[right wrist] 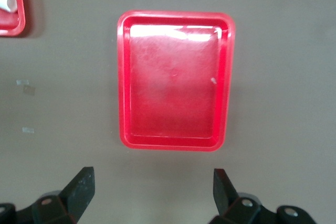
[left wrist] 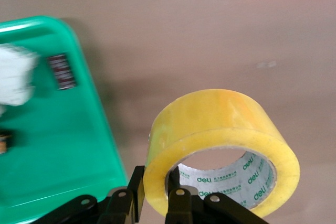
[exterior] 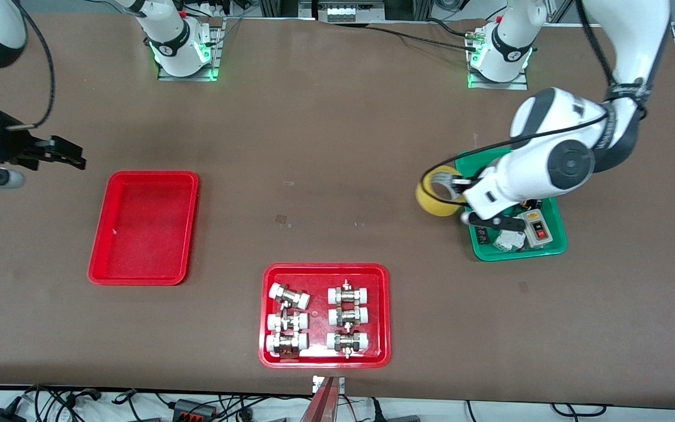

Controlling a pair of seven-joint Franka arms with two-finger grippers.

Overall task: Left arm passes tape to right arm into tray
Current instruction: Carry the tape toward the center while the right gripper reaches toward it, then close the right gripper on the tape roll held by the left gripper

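The tape (exterior: 438, 200) is a translucent yellow roll with a pale printed core. It hangs over the bare table beside the green tray. My left gripper (exterior: 457, 186) is shut on its wall, one finger inside the core and one outside. The left wrist view shows the tape (left wrist: 226, 119) pinched in the left gripper (left wrist: 156, 188). The tray (exterior: 144, 228), plain red, lies toward the right arm's end of the table with nothing in it. My right gripper (exterior: 71, 155) hovers open beside it at that end. In the right wrist view the tray (right wrist: 176, 82) lies past the open right gripper (right wrist: 152, 181).
A green tray (exterior: 553, 246) under the left arm holds a switch box and small parts; it also shows in the left wrist view (left wrist: 63, 145). A red tray (exterior: 326, 269) with several pipe fittings sits nearer the front camera, mid-table.
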